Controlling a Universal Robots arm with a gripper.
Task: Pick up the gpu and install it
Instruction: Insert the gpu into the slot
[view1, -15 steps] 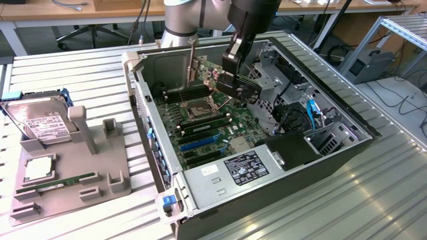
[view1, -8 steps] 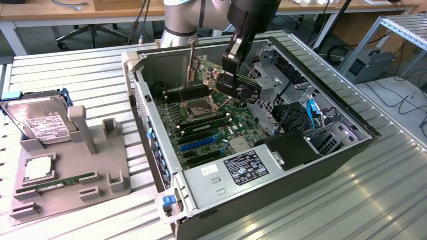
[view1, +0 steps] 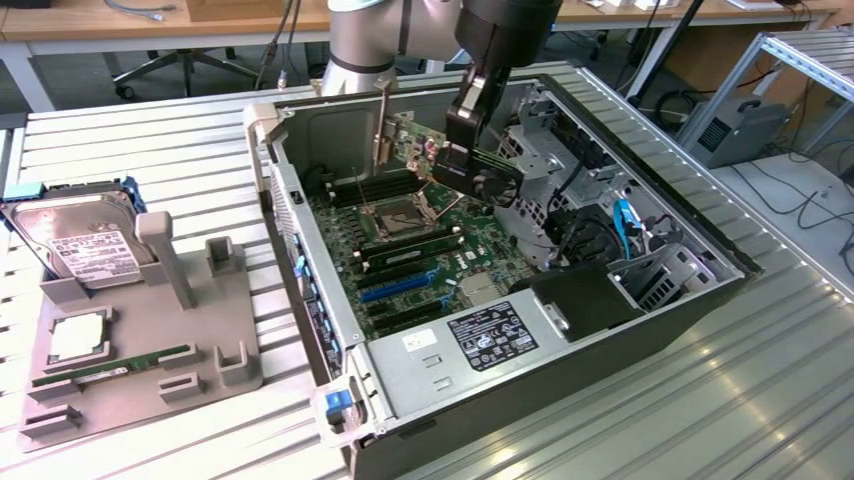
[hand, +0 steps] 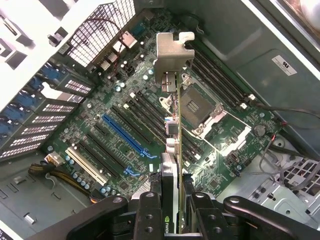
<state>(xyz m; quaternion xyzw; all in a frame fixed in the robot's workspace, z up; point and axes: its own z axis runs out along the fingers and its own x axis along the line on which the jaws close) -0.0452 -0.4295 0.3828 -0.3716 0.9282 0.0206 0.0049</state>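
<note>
1. Above the open computer case (view1: 320, 130), our gripper (view1: 467, 150) pinches the gpu (view1: 416, 140) by its edge: pickup done, seating left
2. We hold it over the motherboard (view1: 427, 255), in no slot yet
3. CPU socket (view1: 398, 215) and blue cable (view1: 621, 222) crowd nearby; the hard drive (view1: 80, 250) sits outside on its stand

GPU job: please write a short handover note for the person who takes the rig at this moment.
Gripper: shut on the gpu, holding it by one end, with the silver bracket at the far end.
Where: the gpu hangs in the air inside the open computer case, above the motherboard and touching no slot.
Done: the gpu is picked up and brought into the case.
Left: the gpu is not yet seated in a slot, and the gripper has not let go.
</note>
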